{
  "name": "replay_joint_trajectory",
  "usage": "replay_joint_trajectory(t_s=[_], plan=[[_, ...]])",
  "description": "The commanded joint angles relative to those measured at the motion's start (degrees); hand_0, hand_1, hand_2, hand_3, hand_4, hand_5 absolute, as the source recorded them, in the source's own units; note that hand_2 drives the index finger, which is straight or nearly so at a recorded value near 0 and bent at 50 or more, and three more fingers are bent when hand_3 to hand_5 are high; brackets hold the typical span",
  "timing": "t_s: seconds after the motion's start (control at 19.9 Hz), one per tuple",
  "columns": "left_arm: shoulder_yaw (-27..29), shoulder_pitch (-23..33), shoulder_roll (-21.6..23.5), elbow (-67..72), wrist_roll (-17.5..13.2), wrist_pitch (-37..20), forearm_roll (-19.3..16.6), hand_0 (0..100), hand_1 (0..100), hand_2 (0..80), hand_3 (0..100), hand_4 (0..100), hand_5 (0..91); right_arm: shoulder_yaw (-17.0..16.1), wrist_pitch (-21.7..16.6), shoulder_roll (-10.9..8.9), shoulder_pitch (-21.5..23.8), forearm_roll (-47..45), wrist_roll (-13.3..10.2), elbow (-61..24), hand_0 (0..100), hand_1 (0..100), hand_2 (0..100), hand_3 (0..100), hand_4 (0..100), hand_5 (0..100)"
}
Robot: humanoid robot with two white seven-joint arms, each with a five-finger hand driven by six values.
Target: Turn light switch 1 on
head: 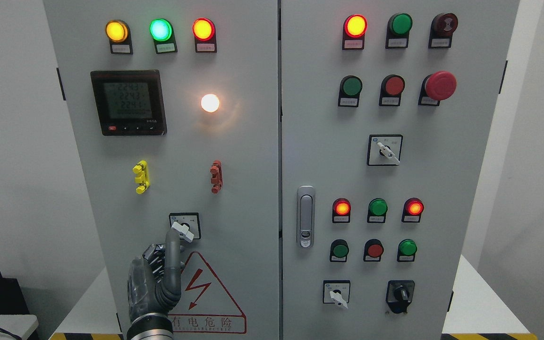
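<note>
Grey metal fingers of the left hand [156, 278] rise from the bottom edge of the head view, left of the middle. One finger [173, 248] is stretched straight up, while the others are curled against the palm and hold nothing. The tip of the stretched finger touches the white lever of the rotary switch [184, 226], which sits low on the left door [168, 141] of the grey cabinet. The lever is tilted, its right end pointing down to the right. Just below the switch, beside the hand, is a red triangle warning sign [206, 295] with a lightning bolt.

Higher on the same door, a yellow clip [140, 177] and a red clip [216, 176] are mounted well apart. Above them are a black meter with a lit screen [128, 102] and a white lamp [210, 103], which is glowing. At the top of the door stand three lit lamps in a row: amber [116, 31], green [160, 29] and red [203, 29].

The right door [465, 165] carries a silver door handle [305, 216] near its left edge, many round buttons and lamps, a red mushroom button [440, 86], and more rotary switches. The cabinet stands on a white floor [480, 307], with a white wall [12, 141] behind it.
</note>
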Motion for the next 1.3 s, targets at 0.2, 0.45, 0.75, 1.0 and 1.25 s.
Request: replay_joint_trajectory(t_s=[0.2, 0.45, 0.75, 1.0, 1.25], plan=[[9.48, 14.41, 0.69, -1.22, -8.90, -18.42, 0.16, 22, 16, 57.9, 86, 89, 85.9, 0.00, 0.04, 0.00, 0.00, -0.97, 0.03, 0.00, 12, 39, 0, 0, 0, 0], [26.00, 22.15, 1.31, 3.34, -19.02, -32.05, 0.51, 22, 12, 56.1, 88, 88, 81.3, 0.00, 0.04, 0.00, 0.00, -1.05, 0.03, 0.00, 12, 39, 0, 0, 0, 0], [43.05, 30.25, 2.28, 18.70, -21.67, -47.17, 3.14, 23, 4, 44.7, 72, 79, 55.9, 0.00, 0.04, 0.00, 0.00, -1.05, 0.03, 0.00, 12, 39, 0, 0, 0, 0], [53.26, 32.01, 2.63, 35.32, -23.51, -50.27, 3.50, 40, 0, 20.7, 47, 52, 33.2, 0.00, 0.04, 0.00, 0.00, -1.05, 0.03, 0.00, 12, 39, 0, 0, 0, 0], [57.40, 33.94, 3.42, 52.19, -26.15, -50.36, 4.29, 52, 0, 7.9, 35, 38, 21.6, 0.00, 0.04, 0.00, 0.00, -1.05, 0.03, 0.00, 12, 39, 0, 0, 0, 0]])
